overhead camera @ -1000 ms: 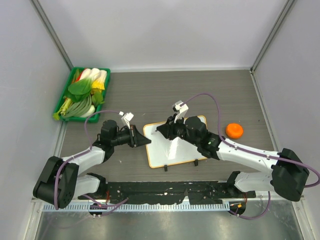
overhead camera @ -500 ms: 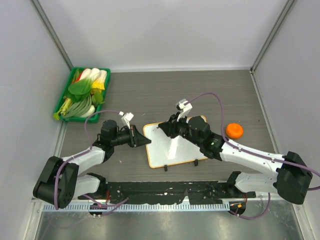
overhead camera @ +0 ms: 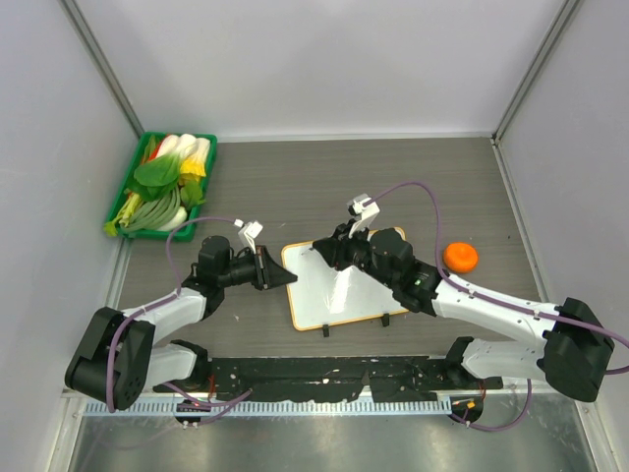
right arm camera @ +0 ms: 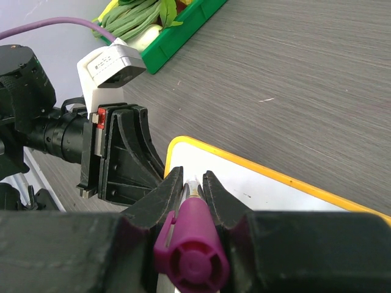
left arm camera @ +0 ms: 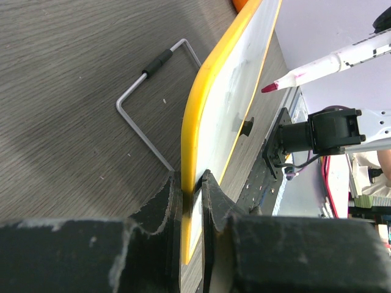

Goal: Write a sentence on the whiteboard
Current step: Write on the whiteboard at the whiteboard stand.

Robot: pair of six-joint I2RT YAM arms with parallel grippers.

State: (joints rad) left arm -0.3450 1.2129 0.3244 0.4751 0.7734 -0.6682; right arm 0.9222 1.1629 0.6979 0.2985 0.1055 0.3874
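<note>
Top external view: the whiteboard (overhead camera: pixel 344 287) sits on the table (overhead camera: pixel 295 182) between my two arms, turned a bit. My left hand (overhead camera: pixel 280 273) is nearly closed. It pinches the board's left edge, with the orange frame tight between its fingers (left arm camera: pixel 168 195). My right hand (overhead camera: pixel 319 251) is squeezed shut on a purple-pink marker (right arm camera: pixel 190 256) and hangs over the board's far left corner. In the left wrist view the pen tip is close to the white face. I cannot tell if it touches. An orange (overhead camera: pixel 460 257) sits to the right of the board.

One overhead view, two close wrist views; common whiteboard (overhead camera: pixel 329 295)
</note>
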